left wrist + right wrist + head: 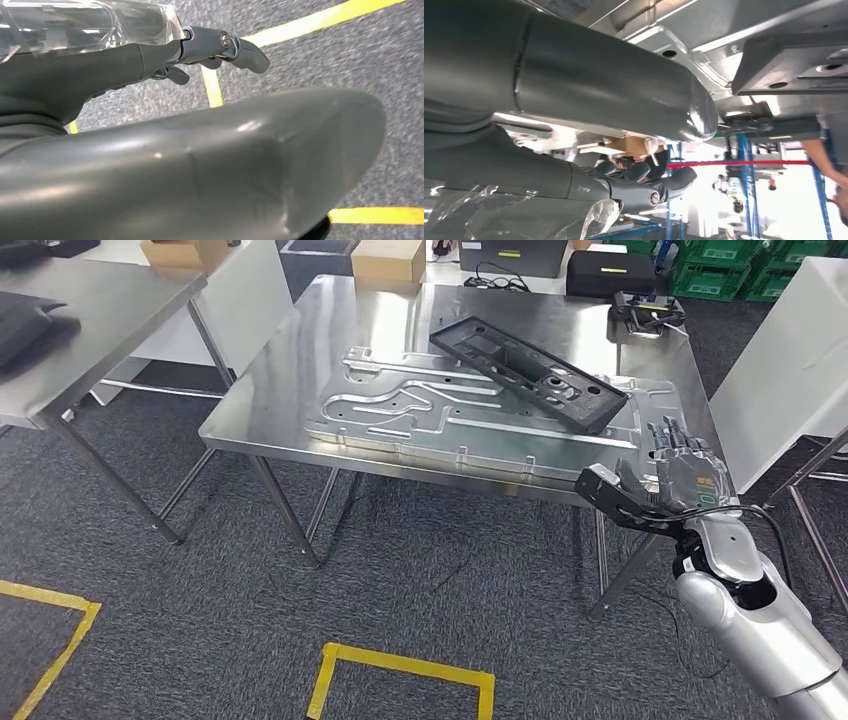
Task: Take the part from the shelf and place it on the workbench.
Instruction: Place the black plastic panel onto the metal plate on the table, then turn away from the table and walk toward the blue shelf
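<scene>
The right hand [682,472] hovers off the worktop's [260,405] near right corner, fingers [676,437] released. The black part [527,371] lies diagonally atop a silver panel [400,410], its long axis running toward the right edge. The left hand [200,47] hangs over the floor [310,50], fingers loosely curled, holding nothing.

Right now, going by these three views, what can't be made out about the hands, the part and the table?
- Left hand: the left wrist view shows it over the floor; only the tips of the fingers behind the index finger show, so their exact curl is unclear.
- Black part: the head view shows it lying on the silver plate, hiding the plate beneath.
- Table: the right hand covers its near corner in the head view.
</scene>
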You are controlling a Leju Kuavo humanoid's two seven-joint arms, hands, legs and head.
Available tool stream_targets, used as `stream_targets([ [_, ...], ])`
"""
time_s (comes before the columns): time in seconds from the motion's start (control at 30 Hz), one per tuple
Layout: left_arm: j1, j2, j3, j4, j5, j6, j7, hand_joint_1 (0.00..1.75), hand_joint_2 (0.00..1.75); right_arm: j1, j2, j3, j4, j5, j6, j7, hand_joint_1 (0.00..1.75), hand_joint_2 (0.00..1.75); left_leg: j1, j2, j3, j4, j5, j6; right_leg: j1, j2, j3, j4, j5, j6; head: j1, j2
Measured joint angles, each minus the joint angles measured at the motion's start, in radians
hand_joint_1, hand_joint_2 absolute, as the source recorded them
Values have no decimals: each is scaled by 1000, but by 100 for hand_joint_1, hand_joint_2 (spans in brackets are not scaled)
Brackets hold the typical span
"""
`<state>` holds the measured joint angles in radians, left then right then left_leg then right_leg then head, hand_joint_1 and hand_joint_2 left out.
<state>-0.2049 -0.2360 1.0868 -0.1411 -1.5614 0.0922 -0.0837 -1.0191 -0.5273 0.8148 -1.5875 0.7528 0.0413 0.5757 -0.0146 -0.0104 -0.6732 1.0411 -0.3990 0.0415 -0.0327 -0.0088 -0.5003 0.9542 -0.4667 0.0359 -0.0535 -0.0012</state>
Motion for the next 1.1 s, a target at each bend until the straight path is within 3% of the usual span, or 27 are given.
stream_targets([
  [0.07, -1, 0, 0, 0, 1, -2, 2, 0, 0, 0, 2, 0, 0, 1, 1, -1, 0, 0, 12, 1, -45, 133, -88, -18, -2, -10, -21, 1, 16, -5, 0, 0],
  [0.1, -1, 0, 0, 0, 2, -3, 4, 0, 0, 0, 3, 0, 0, 1, 1, -2, 0, 0, 19, 2, -60, 190, -107, -26, -3, -16, -31, 1, 23, -4, 0, 0],
  [0.13, -1, 0, 0, 0, 2, -3, 5, 0, 0, 1, 3, 0, 0, 2, 1, -3, 0, 0, 24, 3, -61, 221, -106, -32, -5, -22, -41, 2, 30, -1, 0, 0],
  [0.17, -1, 0, 1, 0, 2, -3, 6, 0, 0, 1, 4, 0, 0, 2, 1, -3, 0, 0, 29, 5, -45, 215, -86, -37, -7, -29, -50, 2, 36, 3, 0, 0],
  [0.2, -2, 0, 1, 0, 2, -3, 7, 0, 0, 1, 4, 1, 0, 2, 1, -4, 0, 0, 33, 11, -9, 172, -60, -41, -9, -36, -57, 2, 41, 7, 0, 0],
  [0.27, -7, -1, 1, 0, 2, -3, 7, 0, 0, 0, 4, 0, 0, 2, 0, -6, 0, 0, 32, 43, 90, 30, -29, -41, -11, -51, -64, 3, 49, 17, 0, 0],
  [0.33, -15, -1, 1, 0, 2, -3, 9, 0, 0, -3, 4, -1, 0, 4, 0, -10, 0, 0, 23, 66, 145, -67, -34, -29, -9, -68, -67, 4, 55, 30, 0, 0],
  [0.4, -18, 0, 1, 0, 3, -2, 12, 0, 0, -4, 6, -2, 0, 5, -1, -13, 0, 0, 17, 53, 144, -86, -37, -11, -9, -87, -66, 1, 61, 44, 0, 0],
  [0.47, -16, 0, 2, 0, 3, -2, 15, 0, 0, -4, 9, -1, 1, 7, -2, -15, 0, 0, 17, 34, 140, -92, -27, 8, -14, -68, -74, 21, 42, 53, 1, 0],
  [0.5, -16, 0, 3, 0, 3, -1, 17, 0, 0, -4, 10, -2, 1, 8, -2, -16, 0, 0, 18, 25, 138, -95, -21, 17, -15, -46, -91, 61, 14, 54, 1, 0],
  [0.57, -17, -1, 3, 0, 2, 0, 17, 0, 0, 0, 10, -2, 3, 10, -3, -18, 0, 0, 14, 6, 132, -95, -14, 28, -10, -7, -150, 197, -58, 51, 1, 0],
  [0.6, -16, -1, 3, 0, 2, 0, 17, 0, 0, 3, 10, -2, 4, 10, -3, -18, 0, 0, 11, -4, 129, -95, -12, 31, -7, 1, -179, 263, -83, 49, 1, 0],
  [0.63, -15, -1, 3, 0, 2, 0, 17, 0, 0, 7, 10, -1, 5, 10, -3, -19, 0, 0, 8, -14, 127, -94, -10, 33, -5, 5, -194, 299, -89, 48, 1, 0],
  [0.67, -14, -2, 3, 0, 1, 0, 17, 0, 0, 10, 10, -1, 6, 10, -3, -20, 0, 0, 6, -24, 126, -93, -9, 34, -4, 7, -191, 297, -77, 46, 1, 0],
  [0.7, -14, -2, 4, 0, 1, 0, 17, 0, 0, 11, 10, 0, 8, 10, -4, -21, 0, 0, 5, -35, 125, -92, -8, 34, -4, 10, -168, 253, -49, 44, 1, 0],
  [0.73, -14, -2, 4, 0, 1, 0, 17, 0, 0, 11, 10, 0, 8, 11, -4, -21, 0, 0, 4, -45, 124, -89, -9, 33, -4, 18, -133, 185, -15, 41, 1, 0],
  [0.8, -16, -2, 4, 0, 1, 2, 17, 0, 0, 8, 11, 0, 9, 11, -5, -23, 0, 0, 1, -64, 116, -81, -9, 27, -5, 50, -74, 64, 23, 35, 1, 0],
  [0.87, -17, -2, 4, 0, 2, 3, 17, 0, 0, 8, 12, 0, 10, 12, -6, -25, 0, 0, 1, -80, 102, -76, -5, 17, -4, 61, -60, 27, 22, 31, 1, 0],
  [0.93, -14, -2, 4, 0, 2, 5, 17, 0, 0, 9, 14, 0, 10, 12, -6, -27, 0, 0, 5, -89, 91, -73, -3, 8, -3, 42, -63, 24, 25, 24, 1, 0],
  [1.0, -12, -2, 4, 0, 2, 6, 17, 0, 0, 7, 16, 0, 10, 13, -6, -29, 0, 0, 6, -59, 64, -24, -30, -4, -4, 21, -63, 21, 27, 15, 0, 0],
  [1.07, -14, -2, 5, 0, 2, 6, 17, 0, 0, 6, 17, 0, 10, 14, -6, -30, 0, 0, 9, -19, 3, 100, -86, -18, -4, 1, -62, 20, 26, 9, 0, 0],
  [1.1, -15, -2, 5, 0, 2, 6, 17, 0, 0, 7, 17, 0, 10, 14, -6, -30, 0, 0, 13, -11, -31, 168, -109, -23, -3, -9, -62, 20, 26, 7, 0, 0],
])
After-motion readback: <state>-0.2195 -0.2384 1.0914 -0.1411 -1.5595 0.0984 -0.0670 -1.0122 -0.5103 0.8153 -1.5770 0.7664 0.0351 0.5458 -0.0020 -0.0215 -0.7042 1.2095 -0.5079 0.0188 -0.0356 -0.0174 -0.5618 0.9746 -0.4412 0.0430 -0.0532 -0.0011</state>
